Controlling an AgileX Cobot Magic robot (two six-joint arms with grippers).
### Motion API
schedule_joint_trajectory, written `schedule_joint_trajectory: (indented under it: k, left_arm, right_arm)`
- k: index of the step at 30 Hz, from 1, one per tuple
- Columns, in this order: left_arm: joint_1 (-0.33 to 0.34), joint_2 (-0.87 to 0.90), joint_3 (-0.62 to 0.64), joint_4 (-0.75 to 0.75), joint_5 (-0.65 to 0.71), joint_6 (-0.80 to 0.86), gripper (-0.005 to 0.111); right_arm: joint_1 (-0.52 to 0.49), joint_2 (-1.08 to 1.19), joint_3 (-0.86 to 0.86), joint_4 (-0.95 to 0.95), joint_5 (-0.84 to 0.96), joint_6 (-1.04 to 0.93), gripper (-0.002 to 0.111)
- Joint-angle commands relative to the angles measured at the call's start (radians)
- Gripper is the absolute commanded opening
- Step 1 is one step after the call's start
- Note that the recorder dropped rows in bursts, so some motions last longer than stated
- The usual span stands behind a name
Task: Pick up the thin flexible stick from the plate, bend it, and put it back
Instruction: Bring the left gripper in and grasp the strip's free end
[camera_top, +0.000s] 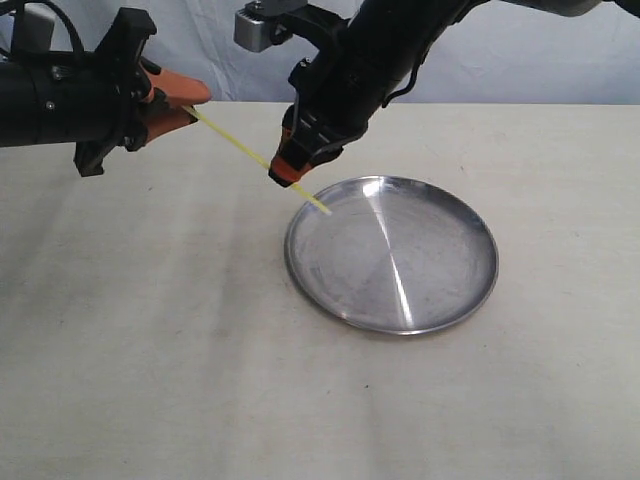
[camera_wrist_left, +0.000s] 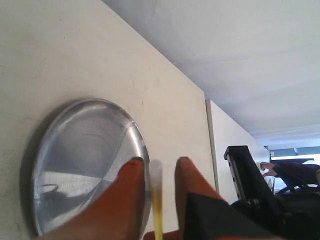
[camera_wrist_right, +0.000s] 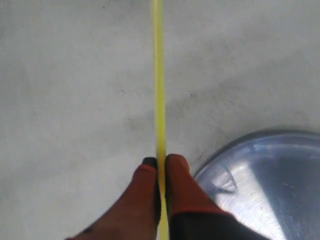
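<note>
The thin, bright yellow flexible stick (camera_top: 240, 145) is off the round, shiny silver metal plate (camera_top: 400, 325) and held in the air as a straight, slanted line. Its pale lower tip hangs over the plate's rim on the side facing the left arm. Whether that tip touches the metal cannot be told. From there the stick rises away from the plate toward the left hand (camera_top: 190, 105).

The right hand (camera_top: 285, 176), with orange fingers on a black body, is clamped on the stick just outside the plate's rim, close to the lower tip. In the right wrist view its two fingers (camera_wrist_right: 145, 172) press together with the yellow strand (camera_wrist_right: 158, 75) pinched between them and the plate (camera_wrist_right: 270, 175) just beside.

The left hand is well apart from the plate. In the left wrist view its fingers (camera_wrist_left: 132, 172) stand spread, with the blurred upper end of the stick (camera_wrist_left: 157, 200) between them and a gap on either side.

The plate rests on a pale beige desk (camera_top: 150, 350). The right arm's black bulk (camera_top: 370, 50) covers a small part of the desk beyond the plate's far rim.
</note>
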Motion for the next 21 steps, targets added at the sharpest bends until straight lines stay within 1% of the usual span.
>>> schedule_joint_trajectory:
  k: [1, 4, 14, 15, 17, 19, 21]
  left_arm:
    - [0.001, -0.001, -0.006, -0.015, -0.005, 0.007, 0.010]
    - [0.001, -0.001, -0.006, -0.015, -0.005, 0.011, 0.000]
    - [0.001, -0.001, -0.006, -0.015, -0.006, 0.054, 0.000]
    - [0.001, -0.001, -0.006, -0.015, -0.003, 0.054, 0.000]
    - [0.001, -0.001, -0.006, -0.015, -0.001, 0.054, 0.000]
    - [0.001, -0.001, -0.006, -0.015, -0.001, 0.054, 0.000]
    - [0.001, -0.001, -0.006, -0.015, -0.001, 0.054, 0.000]
  right_arm:
    - [0.001, -0.010, 0.005, 0.040, -0.007, -0.019, -0.001]
    - [0.001, -0.010, 0.005, 0.039, -0.003, -0.019, -0.001]
    - [0.001, -0.010, 0.005, 0.042, 0.006, -0.019, -0.001]
    - [0.001, -0.010, 0.005, 0.042, 0.006, -0.019, 0.002]
    - [0.001, -0.010, 0.005, 0.042, 0.009, -0.019, 0.013]
    - [0.001, -0.010, 0.005, 0.037, 0.009, -0.019, 0.029]
    - [0.001, -0.010, 0.005, 0.032, 0.017, -0.019, 0.042]
